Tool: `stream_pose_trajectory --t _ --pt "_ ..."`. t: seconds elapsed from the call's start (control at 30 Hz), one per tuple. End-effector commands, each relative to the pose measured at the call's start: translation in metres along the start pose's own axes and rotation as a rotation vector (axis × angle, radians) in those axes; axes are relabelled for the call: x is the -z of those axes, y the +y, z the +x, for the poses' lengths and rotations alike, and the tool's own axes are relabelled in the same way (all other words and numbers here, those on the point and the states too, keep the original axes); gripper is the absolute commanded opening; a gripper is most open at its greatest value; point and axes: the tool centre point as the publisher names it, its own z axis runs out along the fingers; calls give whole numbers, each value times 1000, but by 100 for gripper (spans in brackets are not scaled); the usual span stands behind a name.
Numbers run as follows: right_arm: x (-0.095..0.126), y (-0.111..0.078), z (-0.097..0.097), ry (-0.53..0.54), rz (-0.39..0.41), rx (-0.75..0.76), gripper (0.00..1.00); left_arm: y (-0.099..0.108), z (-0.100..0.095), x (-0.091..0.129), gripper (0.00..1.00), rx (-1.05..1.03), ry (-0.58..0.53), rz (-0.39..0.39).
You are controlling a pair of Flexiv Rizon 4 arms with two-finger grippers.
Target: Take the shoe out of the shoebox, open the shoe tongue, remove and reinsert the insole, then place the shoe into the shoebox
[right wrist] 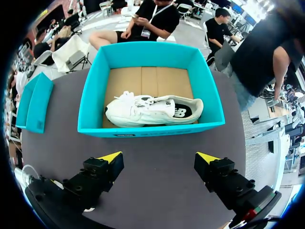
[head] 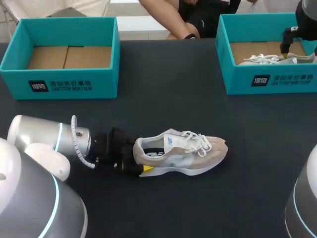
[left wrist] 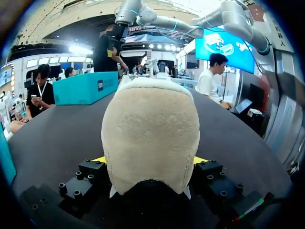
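Left pincer (head: 141, 162) clamps only the heel of the beige-and-white lace-up trainer (head: 183, 151), which may twist loose under tongue-opening force; right pincer (right wrist: 159, 162) hangs wide open, empty.

A white shoe (right wrist: 152, 110) lies inside the teal shoebox (right wrist: 150, 130), close along the wall nearest the pincer (right wrist: 159, 160) (fingers spread wide, nothing between them), which hangs over the dark bench (right wrist: 157, 195) just short of that box.
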Motion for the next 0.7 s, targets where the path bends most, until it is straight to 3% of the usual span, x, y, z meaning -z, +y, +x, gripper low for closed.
stream_pose_trajectory --t 0.03,0.17,0.33,0.7 --pt "-1 -1 0 1 -2 -1 100 7 3 0 0 1 -3 -2" --pt "13 -7 16 -26 32 -125 100 7 3 0 0 1 -3 -2" --pt "31 -23 44 -58 52 -148 100 7 3 0 0 1 -3 -2" --pt "58 -77 111 -46 6 -235 100 7 3 0 0 1 -3 -2"
